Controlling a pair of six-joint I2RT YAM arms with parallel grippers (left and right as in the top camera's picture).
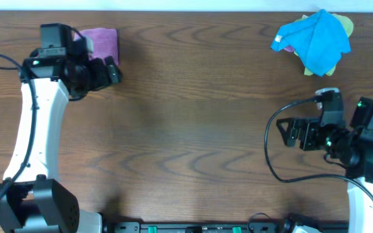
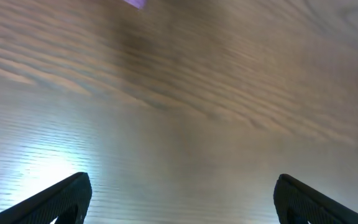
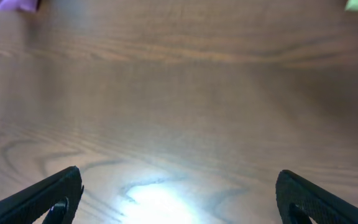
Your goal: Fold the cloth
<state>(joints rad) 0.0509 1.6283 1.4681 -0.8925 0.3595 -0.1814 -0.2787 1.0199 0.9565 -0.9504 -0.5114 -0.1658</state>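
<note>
- Overhead, we see a dark brown wooden table (image 1: 186, 129) with strong wavy grain. A thin pale strip runs along its far edge.
- The left gripper (image 1: 114, 70) sits at the far left of the table and points to the right.
- The cloth (image 1: 102, 44) lies flat on the wood just beyond the left gripper, toward the far edge. The arm's wrist covers its near-left part.
- The cloth's straight edges run in line with the table's edges. The visible patch looks about square, so we cannot name a long axis with any confidence.
- A crumpled blue cloth (image 1: 313, 39) with a yellow-green cloth (image 1: 347, 26) under it lies well apart from the left gripper, far to the right along the same far edge.
- The right gripper (image 1: 293, 134) is also well apart from the left gripper. It is across the table and nearer the front, and it points left.
- In the left wrist view, the two black fingers (image 2: 67, 198) stand wide apart over bare, glare-lit wood with nothing between them. A lilac sliver of the cloth shows at the top edge.
- In the right wrist view, the fingers (image 3: 58, 194) are likewise spread wide and hold nothing. There is a purple scrap at the top left corner and a green one at the top right.
</note>
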